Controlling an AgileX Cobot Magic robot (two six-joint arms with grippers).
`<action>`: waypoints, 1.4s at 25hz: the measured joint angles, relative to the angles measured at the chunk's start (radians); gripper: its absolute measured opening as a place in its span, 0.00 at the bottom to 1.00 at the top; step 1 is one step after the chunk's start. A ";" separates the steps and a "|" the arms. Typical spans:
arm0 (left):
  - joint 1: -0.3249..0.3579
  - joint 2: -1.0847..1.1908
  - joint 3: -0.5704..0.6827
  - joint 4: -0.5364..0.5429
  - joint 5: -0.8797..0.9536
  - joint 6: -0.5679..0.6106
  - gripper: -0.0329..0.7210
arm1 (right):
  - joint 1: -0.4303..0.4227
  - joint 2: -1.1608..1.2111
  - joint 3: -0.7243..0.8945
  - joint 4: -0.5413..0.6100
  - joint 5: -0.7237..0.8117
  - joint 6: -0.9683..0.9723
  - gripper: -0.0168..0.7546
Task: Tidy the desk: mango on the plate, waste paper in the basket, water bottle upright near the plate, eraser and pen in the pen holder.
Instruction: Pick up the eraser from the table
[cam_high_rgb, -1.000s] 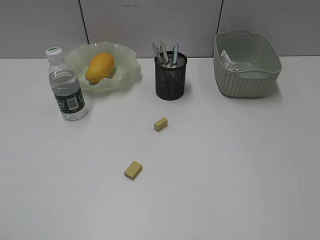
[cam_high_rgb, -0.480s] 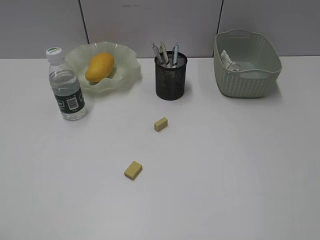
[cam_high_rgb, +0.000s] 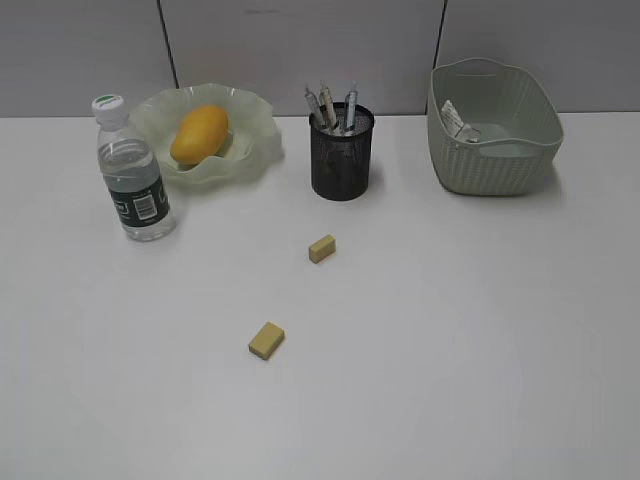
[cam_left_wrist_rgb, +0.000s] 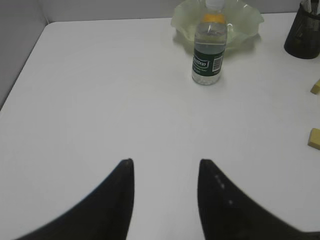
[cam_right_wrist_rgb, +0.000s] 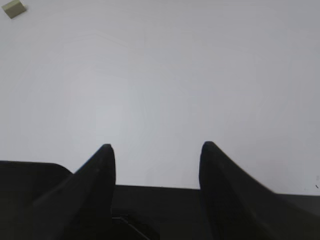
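The mango (cam_high_rgb: 199, 134) lies on the ruffled plate (cam_high_rgb: 255, 120) at the back left. Just left of the plate, the water bottle (cam_high_rgb: 133, 175) stands upright. Pens (cam_high_rgb: 328, 108) stick out of the black mesh pen holder (cam_high_rgb: 341, 160). The waste paper (cam_high_rgb: 458, 122) rests inside the basket (cam_high_rgb: 500, 160). Two yellowish erasers lie on the desk (cam_high_rgb: 450, 330): one eraser (cam_high_rgb: 321, 248) in front of the holder, the other eraser (cam_high_rgb: 266, 340) nearer the front. Neither arm shows in the exterior view. My left gripper (cam_left_wrist_rgb: 167, 165) is open over bare desk, facing the bottle (cam_left_wrist_rgb: 209, 55). My right gripper (cam_right_wrist_rgb: 157, 147) is open and empty.
A grey partition wall runs behind the desk. In the left wrist view the desk's left edge (cam_left_wrist_rgb: 22, 65) meets the wall, and the erasers (cam_left_wrist_rgb: 314, 138) sit at the right border. One eraser (cam_right_wrist_rgb: 13, 8) shows at the top left of the right wrist view.
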 joint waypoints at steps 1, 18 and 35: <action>0.000 0.000 0.000 0.000 0.000 0.000 0.47 | 0.000 0.050 -0.018 0.001 0.000 0.000 0.58; 0.000 0.000 0.000 0.000 0.000 0.000 0.43 | 0.001 0.759 -0.493 0.095 -0.030 -0.106 0.87; 0.000 0.000 0.000 0.000 0.000 0.000 0.37 | 0.347 1.407 -0.978 0.076 0.010 -0.243 0.82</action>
